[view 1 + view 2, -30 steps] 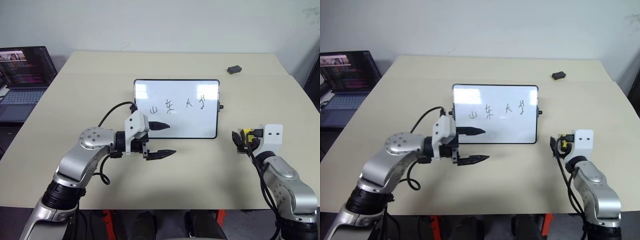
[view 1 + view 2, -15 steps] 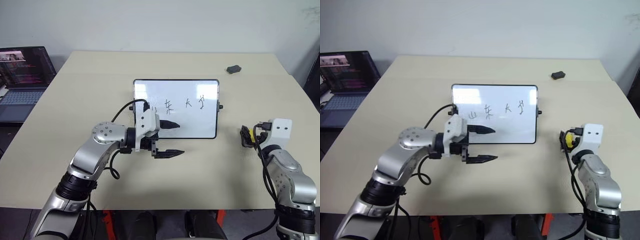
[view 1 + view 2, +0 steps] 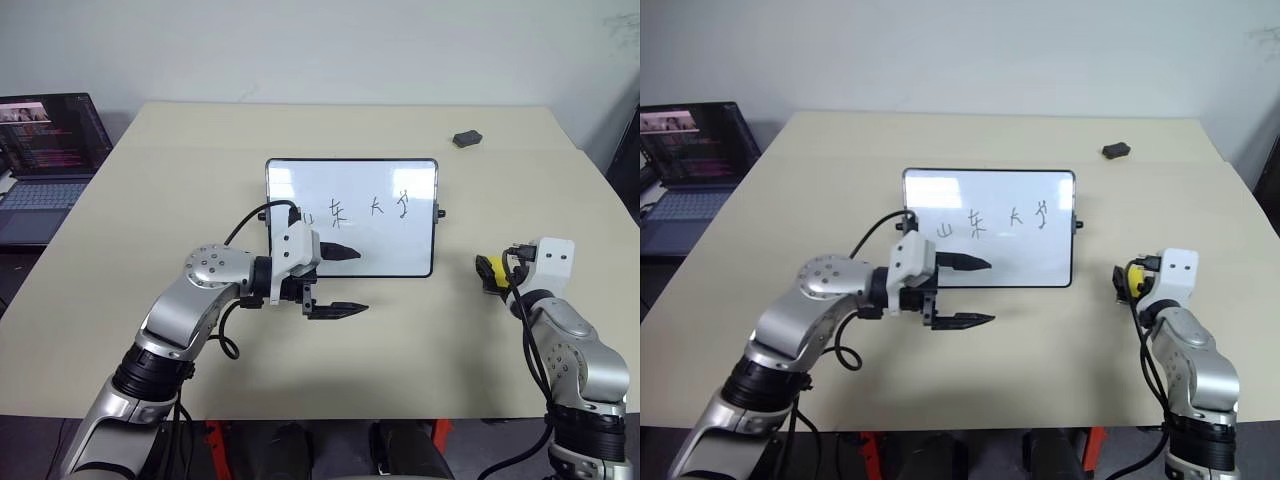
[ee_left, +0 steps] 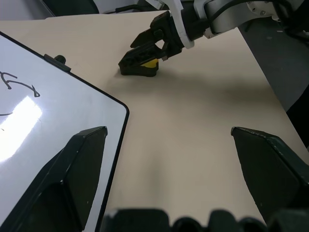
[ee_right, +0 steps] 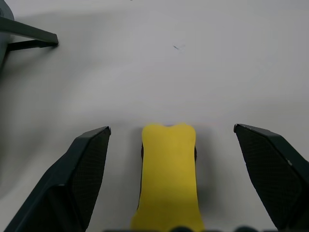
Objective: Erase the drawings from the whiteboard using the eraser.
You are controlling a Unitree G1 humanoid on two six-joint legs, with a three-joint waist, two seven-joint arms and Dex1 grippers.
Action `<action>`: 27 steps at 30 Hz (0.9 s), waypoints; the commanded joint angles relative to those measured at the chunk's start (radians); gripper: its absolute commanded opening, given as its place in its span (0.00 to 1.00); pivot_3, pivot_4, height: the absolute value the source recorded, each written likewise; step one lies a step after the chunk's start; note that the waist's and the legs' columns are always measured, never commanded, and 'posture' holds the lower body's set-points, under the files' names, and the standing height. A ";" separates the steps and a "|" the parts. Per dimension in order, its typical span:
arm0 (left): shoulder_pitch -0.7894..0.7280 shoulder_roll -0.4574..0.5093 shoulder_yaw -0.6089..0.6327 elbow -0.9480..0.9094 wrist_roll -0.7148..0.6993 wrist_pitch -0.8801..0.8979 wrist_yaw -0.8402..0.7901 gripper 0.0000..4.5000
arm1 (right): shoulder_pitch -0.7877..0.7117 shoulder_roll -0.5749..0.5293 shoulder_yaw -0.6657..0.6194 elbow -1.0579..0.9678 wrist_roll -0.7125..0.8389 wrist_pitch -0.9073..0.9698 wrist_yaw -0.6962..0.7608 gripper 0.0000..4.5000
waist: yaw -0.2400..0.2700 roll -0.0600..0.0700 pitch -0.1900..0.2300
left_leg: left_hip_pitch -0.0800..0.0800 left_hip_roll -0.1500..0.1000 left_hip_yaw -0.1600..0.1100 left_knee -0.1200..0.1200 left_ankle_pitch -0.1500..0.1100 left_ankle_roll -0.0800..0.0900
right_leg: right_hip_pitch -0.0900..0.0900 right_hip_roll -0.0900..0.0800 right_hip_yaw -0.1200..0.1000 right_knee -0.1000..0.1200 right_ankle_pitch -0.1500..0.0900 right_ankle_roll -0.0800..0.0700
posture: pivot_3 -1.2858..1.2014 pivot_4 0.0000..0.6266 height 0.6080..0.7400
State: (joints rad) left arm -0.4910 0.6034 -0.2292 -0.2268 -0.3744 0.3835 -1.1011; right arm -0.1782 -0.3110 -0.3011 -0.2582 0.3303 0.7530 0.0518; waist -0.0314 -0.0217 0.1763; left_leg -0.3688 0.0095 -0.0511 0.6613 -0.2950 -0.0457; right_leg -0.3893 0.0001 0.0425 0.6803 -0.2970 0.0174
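The step in hand looks like the pick-up of the eraser (image 5: 168, 179), which lies on the surface (image 3: 400, 340) to the right of the whiteboard (image 3: 352, 217), well apart from it; the right gripper (image 5: 169, 140) has its fingers spread wide with the yellow block centred between them and neither pad touching it yet; to do this well, I judge it should ease forward and down until the pads flank the block's long sides, then close squarely so the dark underside stays facing down for wiping; the left gripper (image 3: 339, 279) hovers with its fingers apart at the board's lower left corner, holding nothing, well placed to steady the frame; the drawings (image 3: 355, 209) sit in a row across the board's middle, untouched; no containers stand on the surface, just a small dark object (image 3: 467, 138) at the far right.
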 commanded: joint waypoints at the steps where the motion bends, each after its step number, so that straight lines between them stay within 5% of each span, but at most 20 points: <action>1: -0.001 0.005 0.019 -0.027 0.002 -0.009 0.005 1.00 | -0.023 -0.017 -0.015 -0.001 -0.007 -0.013 0.006 0.99 | 0.000 0.000 0.000 | 0.000 0.000 0.000 0.000 0.000 0.000 | 0.000 0.000 0.000 0.000 0.000 0.000 | 0.52 0.24 1.00; 12: 0.024 0.010 0.024 -0.044 0.002 -0.006 0.022 1.00 | -0.037 -0.012 -0.017 0.051 -0.018 -0.032 0.017 0.99 | 0.000 0.000 0.000 | 0.000 0.000 0.000 0.000 0.000 0.000 | 0.000 0.000 0.000 0.000 0.000 0.000 | 0.52 0.24 1.00; 16: 0.027 0.012 0.024 -0.047 0.001 -0.004 0.027 1.00 | -0.043 -0.009 -0.016 0.063 -0.021 -0.035 0.020 0.79 | 0.000 0.000 0.000 | 0.000 0.000 0.000 0.000 0.000 0.000 | 0.000 0.000 0.000 0.000 0.000 0.000 | 0.52 0.24 1.00; 23: 0.035 0.015 0.027 -0.048 0.000 -0.005 0.030 1.00 | -0.046 -0.008 -0.016 0.072 -0.021 -0.035 0.024 0.25 | 0.000 0.000 0.000 | 0.000 0.000 0.000 0.000 0.000 0.000 | 0.000 0.000 0.000 0.000 0.000 0.000 | 0.52 0.24 1.00; 27: 0.051 0.011 0.039 -0.044 0.007 -0.005 0.058 1.00 | -0.040 -0.010 -0.018 0.064 -0.020 -0.032 0.029 0.25 | 0.000 0.000 0.000 | 0.000 0.000 0.000 0.000 0.000 0.000 | 0.000 0.000 0.000 0.000 0.000 0.000 | 0.52 0.24 1.00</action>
State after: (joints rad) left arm -0.4381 0.6112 -0.2270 -0.2389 -0.3717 0.3852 -1.0583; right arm -0.2096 -0.3121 -0.3011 -0.1734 0.3059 0.7353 0.0741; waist -0.0318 -0.0217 0.1762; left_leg -0.3686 0.0096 -0.0511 0.6613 -0.2950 -0.0456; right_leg -0.3893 0.0001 0.0425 0.6805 -0.2970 0.0173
